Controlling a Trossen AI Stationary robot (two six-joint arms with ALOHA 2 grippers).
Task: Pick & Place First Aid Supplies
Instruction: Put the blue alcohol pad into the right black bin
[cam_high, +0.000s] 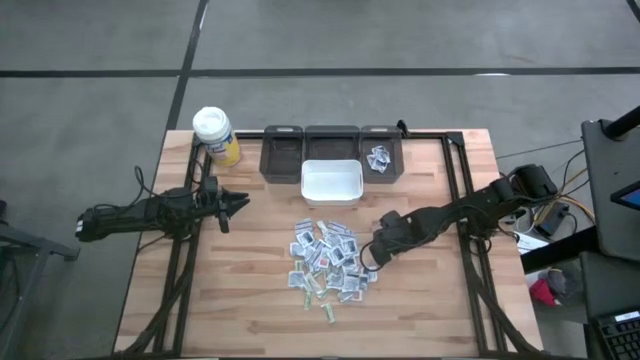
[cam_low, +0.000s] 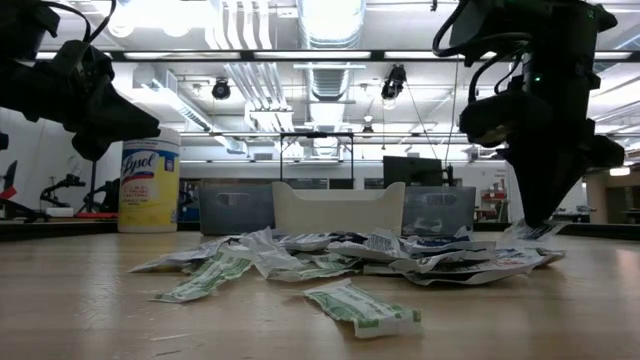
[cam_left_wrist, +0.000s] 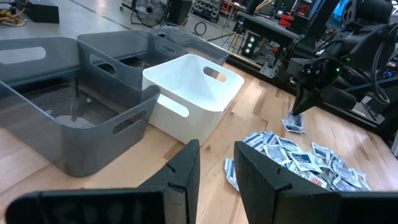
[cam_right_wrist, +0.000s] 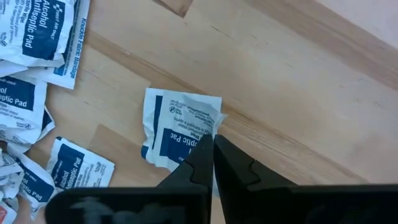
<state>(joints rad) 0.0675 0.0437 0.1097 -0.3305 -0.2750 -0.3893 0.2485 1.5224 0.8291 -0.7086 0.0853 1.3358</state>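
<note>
The first aid supplies (cam_high: 325, 262) lie in a loose pile of small white packets with blue, red or green print at the middle of the wooden table; several more sit in the right grey bin (cam_high: 381, 157). At the pile's right edge, my right gripper (cam_high: 368, 258) points down and is shut on one white-and-blue alcohol pad packet (cam_right_wrist: 177, 127). The same packet (cam_left_wrist: 293, 124) shows in the left wrist view. My left gripper (cam_high: 240, 203) waits open at the table's left, holding nothing. My right gripper pinches the packet's right edge (cam_right_wrist: 208, 127) between its two fingertips, coming from above and pointing down. The crumpled packet hangs below the fingers, just over the table beside the pile.
A white bin (cam_high: 331, 181) stands behind the pile, and three grey bins (cam_high: 282, 152) stand in a row at the far edge. A yellow bottle with a white cap (cam_high: 216, 135) is at the far left. Bare wood lies to the pile's left and right.
</note>
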